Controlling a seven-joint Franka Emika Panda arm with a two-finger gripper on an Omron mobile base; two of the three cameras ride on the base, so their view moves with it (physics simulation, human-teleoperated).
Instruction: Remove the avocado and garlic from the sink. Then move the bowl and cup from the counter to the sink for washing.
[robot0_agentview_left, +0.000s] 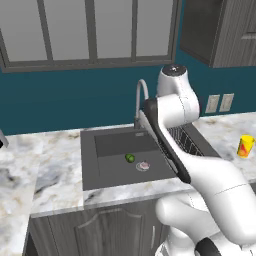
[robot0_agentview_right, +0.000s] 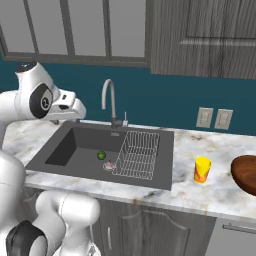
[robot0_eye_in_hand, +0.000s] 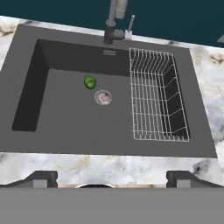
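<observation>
The dark-grey sink (robot0_eye_in_hand: 65, 122) lies straight below my hand. In its basin rests the small green avocado (robot0_eye_in_hand: 89, 82), and just beside it the pale garlic (robot0_eye_in_hand: 104, 97) sits on the round drain. My gripper (robot0_eye_in_hand: 111, 178) hangs high above the sink's front rim, open, with nothing between its wide-apart fingertips (robot0_eye_in_hand: 41, 177). Both base views show the avocado (robot0_agentview_left: 129, 158) (robot0_agentview_right: 101, 155) and garlic (robot0_agentview_left: 143, 165) (robot0_agentview_right: 109, 165) side by side. The yellow cup (robot0_agentview_right: 202, 170) stands on the counter right of the sink, and the brown bowl (robot0_agentview_right: 247, 172) sits further right, cut by the frame edge.
A wire rack (robot0_eye_in_hand: 157, 100) fills the right side of the basin. The curved steel faucet (robot0_agentview_right: 111, 100) rises behind the sink. Marble counter (robot0_agentview_left: 50, 160) stretches left of the sink, and wall outlets (robot0_agentview_right: 214, 118) sit above the right counter.
</observation>
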